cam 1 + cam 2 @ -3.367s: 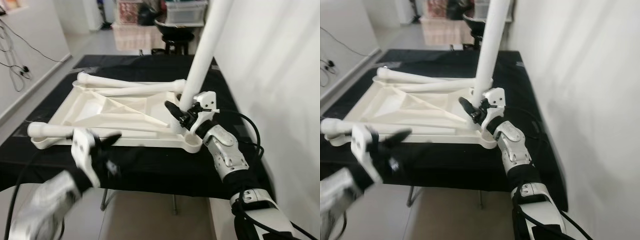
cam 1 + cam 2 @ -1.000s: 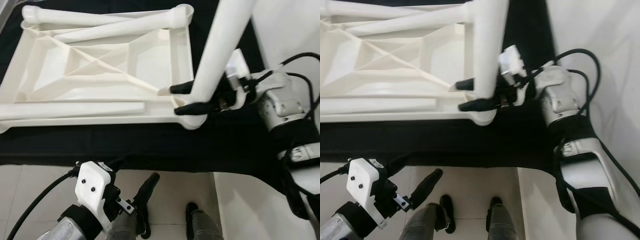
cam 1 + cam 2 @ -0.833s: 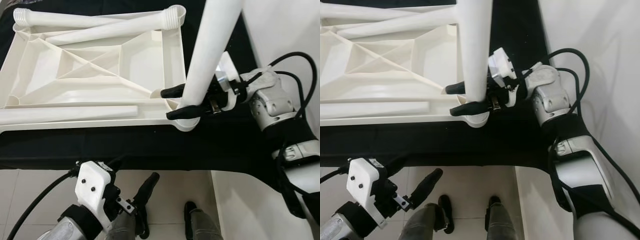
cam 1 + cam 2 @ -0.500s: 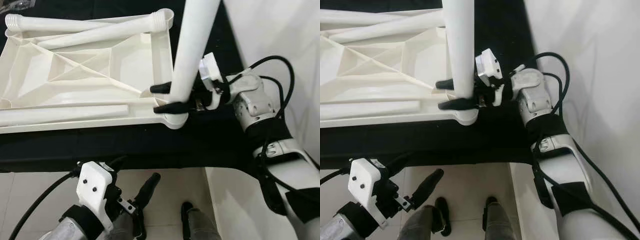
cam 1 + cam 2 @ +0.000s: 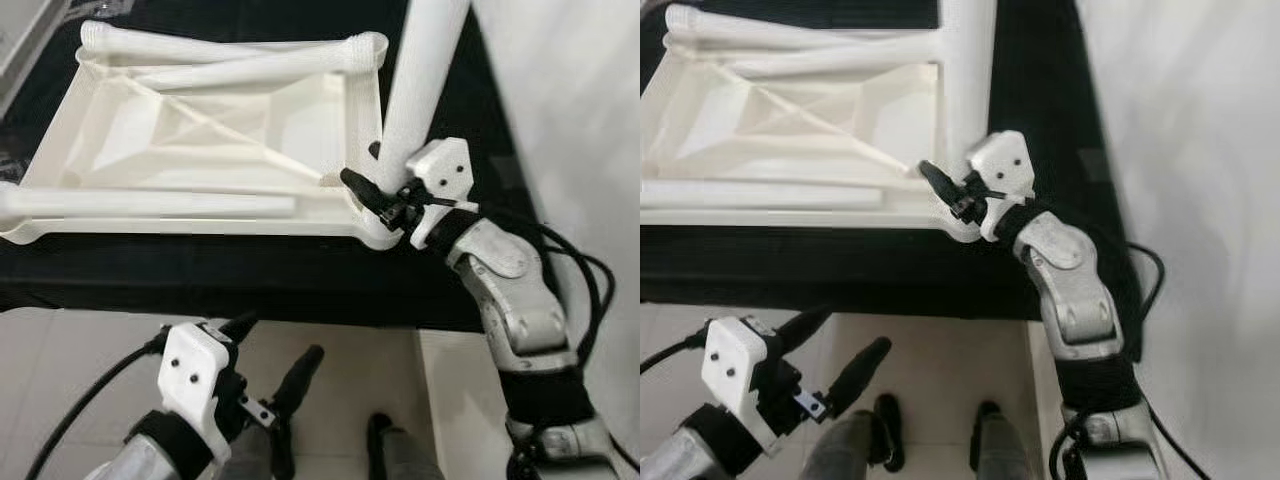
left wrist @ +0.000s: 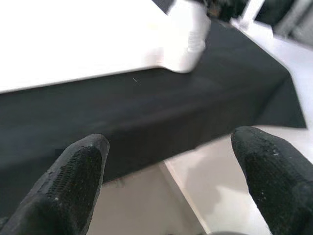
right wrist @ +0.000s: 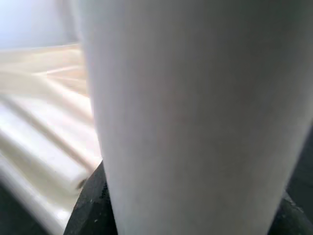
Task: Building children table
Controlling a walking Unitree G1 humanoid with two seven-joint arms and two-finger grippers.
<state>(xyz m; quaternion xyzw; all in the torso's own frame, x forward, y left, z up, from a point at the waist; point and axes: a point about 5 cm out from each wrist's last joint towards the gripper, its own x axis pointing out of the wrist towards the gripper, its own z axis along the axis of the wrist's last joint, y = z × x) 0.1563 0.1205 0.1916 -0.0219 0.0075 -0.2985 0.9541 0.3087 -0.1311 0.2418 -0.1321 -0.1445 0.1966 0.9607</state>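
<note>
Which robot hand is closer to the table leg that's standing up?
The right. The right gripper is at the base of the upright leg, its fingers on either side of it. The left gripper hangs open at about table-top height, short of the black cloth's edge.

An upturned tabletop (image 5: 200, 130) lay on the cloth-covered surface (image 5: 250, 280), two loose legs (image 5: 210, 55) across its far edge and one (image 5: 150, 204) along its near edge. A fourth leg (image 5: 420, 70) stood upright at its near right corner.
</note>
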